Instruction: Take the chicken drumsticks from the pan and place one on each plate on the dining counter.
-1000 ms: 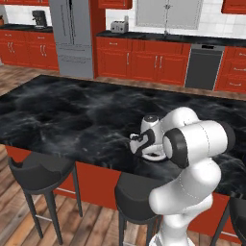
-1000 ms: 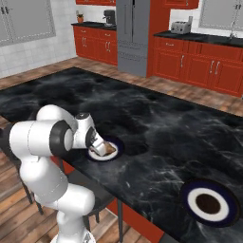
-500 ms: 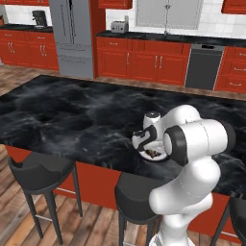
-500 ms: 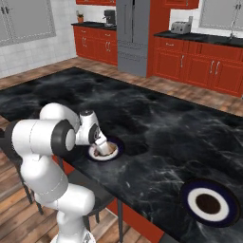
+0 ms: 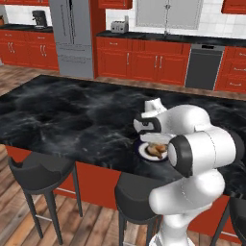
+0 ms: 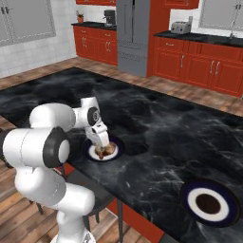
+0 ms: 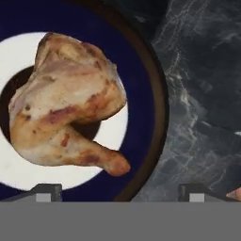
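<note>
A drumstick (image 7: 66, 103) lies on the near plate (image 7: 141, 70). The end effector (image 6: 100, 142) hangs just above, fingers spread apart. A second plate (image 6: 209, 202) sits well apart on the surface (image 6: 156, 118).

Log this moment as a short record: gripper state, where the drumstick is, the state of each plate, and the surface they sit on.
gripper: gripper open, fingers apart, right above the near plate, holding nothing
drumstick: chicken drumstick lies on the near plate, free of the fingers
near plate: near plate with navy rim, by the counter edge beside the arm, carries one drumstick
far plate: far plate off to the arm's right, nothing on it
surface: dining counter, black marble, both plates on it
seating: stools along the near edge
</note>
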Available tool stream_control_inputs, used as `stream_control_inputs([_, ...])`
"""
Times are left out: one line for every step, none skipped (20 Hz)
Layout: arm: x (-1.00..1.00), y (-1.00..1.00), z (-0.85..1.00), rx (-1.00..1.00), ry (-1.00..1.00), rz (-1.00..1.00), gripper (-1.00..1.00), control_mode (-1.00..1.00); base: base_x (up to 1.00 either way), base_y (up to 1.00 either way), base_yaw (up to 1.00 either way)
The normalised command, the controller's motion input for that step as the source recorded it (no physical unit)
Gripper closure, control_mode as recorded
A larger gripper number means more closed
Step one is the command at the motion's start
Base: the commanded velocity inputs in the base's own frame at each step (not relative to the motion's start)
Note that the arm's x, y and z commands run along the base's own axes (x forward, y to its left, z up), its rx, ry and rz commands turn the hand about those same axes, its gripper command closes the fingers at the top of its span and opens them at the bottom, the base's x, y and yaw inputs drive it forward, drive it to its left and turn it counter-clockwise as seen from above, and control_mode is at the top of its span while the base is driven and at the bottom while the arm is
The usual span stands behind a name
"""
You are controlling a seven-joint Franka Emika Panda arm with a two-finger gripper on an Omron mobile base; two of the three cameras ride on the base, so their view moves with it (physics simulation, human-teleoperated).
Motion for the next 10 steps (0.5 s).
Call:
stream_control_inputs([-1.00,-0.19,0.35,-0.12,0.07,-0.05,-1.00,-1.00,0.00,0.00,0.00])
stream_control_inputs([-1.00,-0.17,0.28,-0.12,0.03,-0.04,-1.00,-1.00,0.00,0.00,0.00])
stream_control_inputs([-1.00,-0.16,0.29,-0.14,0.00,-0.02,-1.00,-1.00,0.00,0.00,0.00])
stream_control_inputs([-1.00,-0.19,0.34,-0.13,0.00,0.00,-1.00,-1.00,0.00,0.00,0.00])
stream_control_inputs([-1.00,-0.19,0.45,-0.10,-0.05,0.00,-1.00,-1.00,0.00,0.00,0.00])
stream_control_inputs([-1.00,-0.19,0.42,-0.07,-0.12,0.00,-1.00,-1.00,0.00,0.00,0.00])
stream_control_inputs([-1.00,-0.21,0.34,-0.03,-0.20,0.00,-1.00,-1.00,0.00,0.00,0.00])
stream_control_inputs([-1.00,-0.13,0.32,-0.02,-0.34,0.00,-1.00,-1.00,0.00,0.00,0.00])
stream_control_inputs([-1.00,-0.06,0.39,-0.02,-0.49,0.00,-1.00,-1.00,0.00,0.00,0.00])
stream_control_inputs([-1.00,0.00,0.44,-0.03,-0.61,0.00,-1.00,-1.00,0.00,0.00,0.00])
